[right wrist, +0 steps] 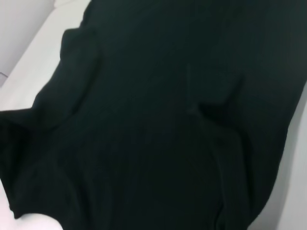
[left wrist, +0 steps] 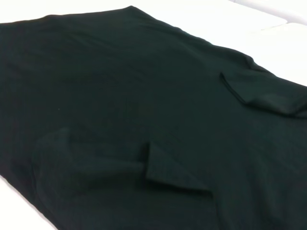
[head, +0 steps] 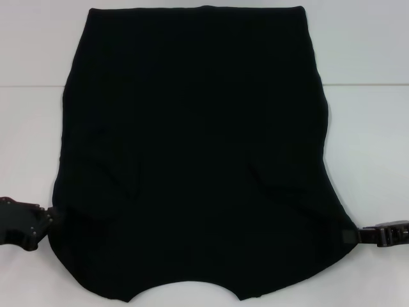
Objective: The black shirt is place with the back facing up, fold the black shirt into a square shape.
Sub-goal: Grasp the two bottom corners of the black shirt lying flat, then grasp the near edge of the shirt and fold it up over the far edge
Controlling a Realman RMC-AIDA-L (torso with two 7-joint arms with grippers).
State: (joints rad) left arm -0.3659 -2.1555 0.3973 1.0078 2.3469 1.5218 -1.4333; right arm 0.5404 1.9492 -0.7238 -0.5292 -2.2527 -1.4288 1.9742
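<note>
The large plain black soft cloth T-shirt [head: 198, 153] lies spread flat across the middle of the white worktop [head: 370, 51], its straight hem toward the far edge and its curved neckline cut-out at the near edge. No lettering shows on the face turned up. Both short sleeves are folded inward onto the body: my left wrist view shows two sleeve flaps [left wrist: 177, 175] lying on top of the cloth, one nearer the camera and one farther off, each with a crisp edge. Low creases run across the lower half of the garment; the upper half toward the far edge lies smooth. My left gripper [head: 46, 225] sits at the near left part of the worktop, touching the shirt's left shoulder edge; its fingers are closed, but whether they have hold of any cloth, I cannot tell, since black fingers merge with black fabric. My right gripper [head: 358, 235] sits at the near right part of the worktop, against the shirt's right shoulder edge; its fingers reach onto the cloth margin, but I cannot tell whether they are closed upon it. My right wrist view shows only the shirt's surface with a shallow pucker [right wrist: 204, 110], and bare worktop beside it.
</note>
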